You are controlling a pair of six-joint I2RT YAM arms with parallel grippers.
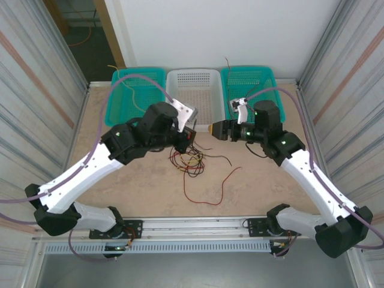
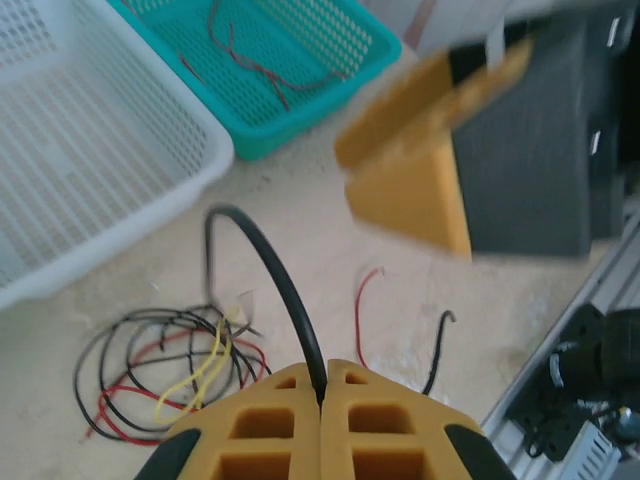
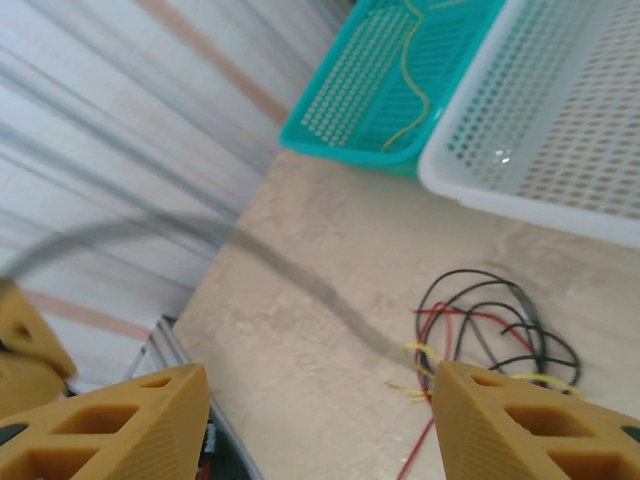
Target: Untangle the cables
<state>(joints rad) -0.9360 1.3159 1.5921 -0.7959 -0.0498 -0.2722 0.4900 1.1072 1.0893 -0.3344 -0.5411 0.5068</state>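
left gripper (image 2: 322, 375): orange ribbed fingers pressed together, pinching thin black cable (image 2: 290, 295)
right gripper (image 3: 320, 405): wedge fingers spread wide
cables (image 1: 191, 161): thin red/black/yellow loops, tangled on mottled beige table (image 1: 150, 187)

Plastic-coated cables (image 1: 191, 163), perforated plastic baskets (image 1: 191, 81), matt tabletop (image 1: 150, 186), ribbed metal walls (image 1: 36, 90)

Ribbed corrugated metal panels (image 1: 36, 78) are flanking the beige marbled desk (image 1: 264, 186) on both sides, a plain white wall (image 1: 240, 30) is closing off its far edge, and a wooden-framed opening (image 1: 84, 42) at far left is showing a dim room beyond.
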